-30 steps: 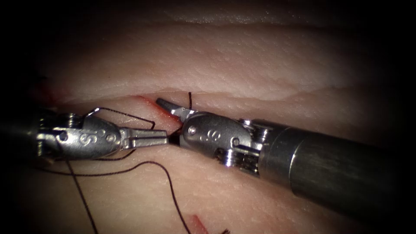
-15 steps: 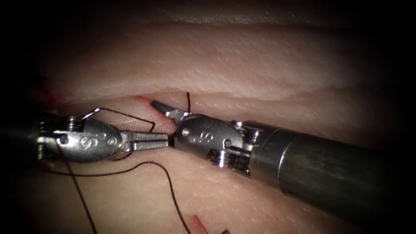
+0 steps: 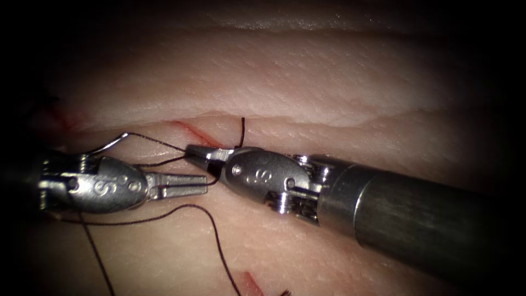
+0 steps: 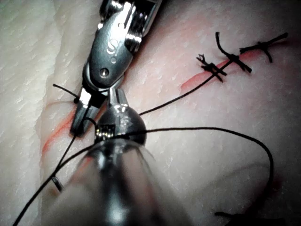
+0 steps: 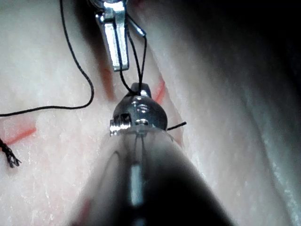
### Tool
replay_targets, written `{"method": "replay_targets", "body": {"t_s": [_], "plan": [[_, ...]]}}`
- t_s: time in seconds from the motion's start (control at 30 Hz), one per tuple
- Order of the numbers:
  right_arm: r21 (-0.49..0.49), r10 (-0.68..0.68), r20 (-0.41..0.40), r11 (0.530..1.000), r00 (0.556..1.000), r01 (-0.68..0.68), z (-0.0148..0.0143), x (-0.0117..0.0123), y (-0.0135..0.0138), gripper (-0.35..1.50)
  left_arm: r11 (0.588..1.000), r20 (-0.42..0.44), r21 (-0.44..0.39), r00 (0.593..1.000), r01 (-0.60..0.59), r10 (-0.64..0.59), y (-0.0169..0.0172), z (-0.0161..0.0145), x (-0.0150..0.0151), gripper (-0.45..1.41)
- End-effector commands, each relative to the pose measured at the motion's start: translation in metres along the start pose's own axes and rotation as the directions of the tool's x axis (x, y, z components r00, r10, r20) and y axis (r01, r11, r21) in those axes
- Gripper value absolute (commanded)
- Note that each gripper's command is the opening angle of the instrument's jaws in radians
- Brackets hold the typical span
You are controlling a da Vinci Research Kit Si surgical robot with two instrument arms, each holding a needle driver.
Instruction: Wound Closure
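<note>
The left tool (image 3: 183,185) lies low on the left of the tissue (image 3: 307,82), jaws shut, and a strand of thread (image 3: 212,176) leaves their tip. The right tool (image 3: 198,154) comes in from the right and points left. Its jaws look shut where two strands of thread (image 3: 164,144) meet. The left tool's jaws (image 5: 115,44) have thread running along them to the right tool's wrist (image 5: 138,110). The needle (image 3: 112,141) shows as a silver curve behind the left tool's wrist, held by neither tool. A short thread tail (image 3: 241,129) stands out of the cut (image 3: 192,131).
A long slack loop of thread (image 3: 213,230) lies across the near tissue. Three earlier knotted stitches (image 4: 214,67) (image 4: 261,45) close the cut further along. A cut thread end (image 5: 9,159) lies beside a streak of red fluid (image 5: 21,134).
The right tool's jaws swung down and left from beside the thread tail to the bend in the thread above the left jaws. The left tool slid slightly left.
</note>
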Motion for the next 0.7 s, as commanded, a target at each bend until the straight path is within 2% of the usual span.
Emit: {"method": "replay_targets", "body": {"t_s": [0.03, 0.07, 0.17, 0.3, 0.4, 0.43, 0.6, 0.67, 0.7], "plan": [[0.005, 0.011, -0.005, 1.0, 1.0, -0.011, 0.0002, 0.0003, 0.0006, 1.09, 1.0, -0.002, -0.002, 1.0, -0.003, 0.003, 0.0001, 0.0007, -0.0001, -0.45], [0.005, 0.017, -0.003, 1.0, 1.0, -0.017, -0.0001, 0.0003, 0.0006, 1.28, 1.0, -0.003, -0.003, 1.0, -0.003, 0.003, 0.0003, 0.0006, 0.0, -0.45], [0.015, 0.033, 0.003, 0.999, 0.999, -0.033, -0.0027, 0.0009, 0.0001, 1.43, 1.0, -0.005, -0.009, 1.0, -0.008, 0.008, 0.0011, 0.0002, 0.0001, -0.45], [0.025, 0.037, 0.009, 0.999, 0.999, -0.037, -0.0047, 0.0014, 0.0002, 1.45, 1.0, -0.008, -0.017, 1.0, -0.014, 0.014, 0.002, -0.0004, 0.0001, -0.45], [0.007, 0.047, -0.022, 0.999, 0.999, -0.047, -0.007, 0.002, 0.0005, 1.45, 0.999, -0.008, -0.028, 1.0, -0.023, 0.022, 0.0032, -0.0012, -0.0001, -0.45], [-0.025, 0.057, -0.042, 0.998, 0.997, -0.058, -0.0091, 0.0022, 0.0011, 1.45, 0.999, -0.011, -0.038, 0.999, -0.034, 0.033, 0.0045, -0.0021, -0.0005, -0.45], [-0.052, 0.062, -0.037, 0.997, 0.997, -0.064, -0.0112, 0.002, 0.0013, 1.45, 0.997, -0.014, -0.051, 0.999, -0.053, 0.052, 0.0062, -0.0034, -0.0015, -0.45], [-0.059, 0.056, -0.034, 0.997, 0.998, -0.058, -0.0122, 0.0014, 0.0009, 1.45, 0.992, 0.038, -0.111, 0.997, -0.059, 0.063, 0.0078, -0.0046, -0.0036, -0.45], [-0.059, 0.056, -0.034, 0.997, 0.998, -0.058, -0.0122, 0.0014, 0.0009, 1.45, 0.992, 0.038, -0.111, 0.997, -0.059, 0.063, 0.0078, -0.0046, -0.0036, -0.45]]}}
